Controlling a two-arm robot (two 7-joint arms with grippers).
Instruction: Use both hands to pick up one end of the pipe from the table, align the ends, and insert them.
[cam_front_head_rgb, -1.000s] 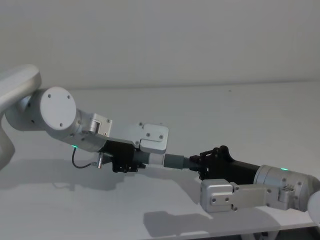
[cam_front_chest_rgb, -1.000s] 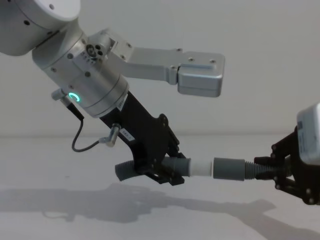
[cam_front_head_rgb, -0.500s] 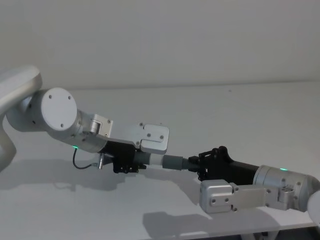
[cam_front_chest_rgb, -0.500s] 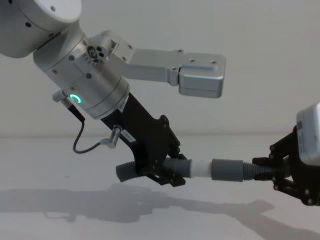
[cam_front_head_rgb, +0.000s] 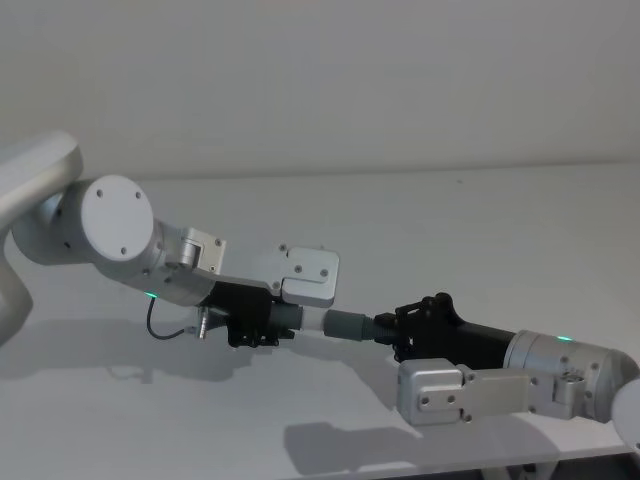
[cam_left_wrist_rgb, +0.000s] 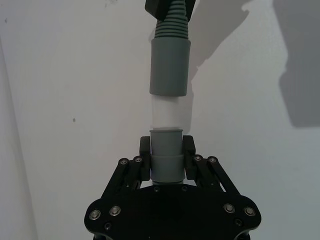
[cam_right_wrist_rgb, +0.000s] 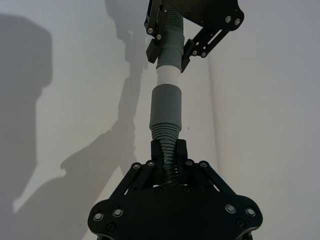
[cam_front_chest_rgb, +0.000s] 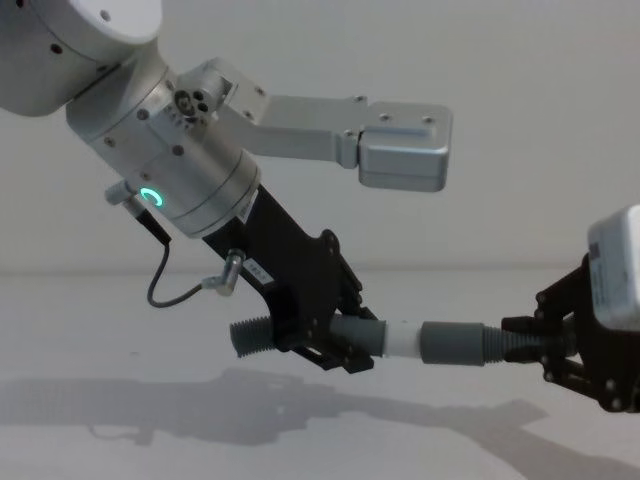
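White matte table (cam_front_head_rgb: 480, 230) and a pale wall form the setting, with both hose pieces held in the air above the surface. Left gripper (cam_front_chest_rgb: 335, 345), on a silver wrist with a green ring light (cam_front_chest_rgb: 148, 196), has its jaws clamped on the smooth grey collar of the left hose piece (cam_left_wrist_rgb: 165, 162); the ribbed tail of that piece (cam_front_chest_rgb: 250, 335) curves out behind the jaws. Ahead of those jaws projects the narrow white tip (cam_left_wrist_rgb: 165, 111), its far end entered into the wider grey cuff (cam_left_wrist_rgb: 170, 67). Right gripper (cam_right_wrist_rgb: 167, 162) has its jaws clamped on the ribbed section of the right hose piece (cam_right_wrist_rgb: 165, 135), just behind the grey cuff, which points toward the left gripper. Between the two grippers the pieces lie in one straight line (cam_front_chest_rgb: 430, 343), with a short band of white left showing between collar and cuff.
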